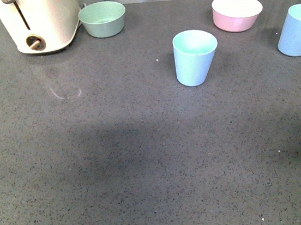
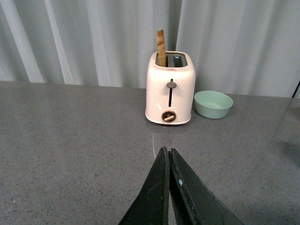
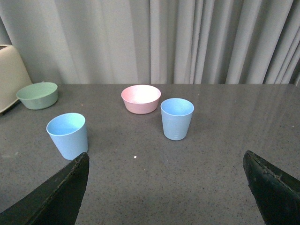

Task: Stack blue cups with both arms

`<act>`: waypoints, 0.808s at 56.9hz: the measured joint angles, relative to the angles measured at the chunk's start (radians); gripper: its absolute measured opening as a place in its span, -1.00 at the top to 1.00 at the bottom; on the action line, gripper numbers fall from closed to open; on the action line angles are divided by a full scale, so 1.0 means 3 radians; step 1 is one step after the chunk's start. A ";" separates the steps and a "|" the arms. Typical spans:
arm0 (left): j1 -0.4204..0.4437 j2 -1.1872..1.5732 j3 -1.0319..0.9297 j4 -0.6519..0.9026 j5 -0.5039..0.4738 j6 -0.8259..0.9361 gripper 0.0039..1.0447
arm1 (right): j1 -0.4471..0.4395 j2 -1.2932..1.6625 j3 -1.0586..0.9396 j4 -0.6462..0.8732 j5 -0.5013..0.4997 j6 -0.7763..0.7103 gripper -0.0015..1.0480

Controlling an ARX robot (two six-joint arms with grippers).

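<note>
Black jaws of the right gripper [image 3: 165,157] stand wide apart, holding nothing; the left gripper [image 2: 168,154] has its jaws pressed together, also empty. Both point level toward the back edge, low over the bench [image 1: 118,166]. One blue cup [image 1: 196,57] stands upright near the middle, the second cup [image 1: 298,29] at the right edge. I judge no grasp is begun: each gripper must reach one cup, the left opening first.

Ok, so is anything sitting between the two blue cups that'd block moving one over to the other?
Nothing visible does. The countertop between the nearer blue cup and the far-right blue cup is bare. The pink bowl stands further back, behind that gap, touching neither.
</note>
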 joint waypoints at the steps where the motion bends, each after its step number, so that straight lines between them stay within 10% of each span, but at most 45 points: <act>1: 0.0000 -0.0022 0.0000 -0.0022 0.0000 0.0000 0.97 | 0.0000 0.0000 0.0000 0.0000 0.0000 0.0001 -0.83; 46: 0.0000 -0.0921 0.0001 -0.0933 0.0001 0.0001 0.79 | 0.0000 0.0000 0.0000 0.0000 0.0000 0.0001 -0.83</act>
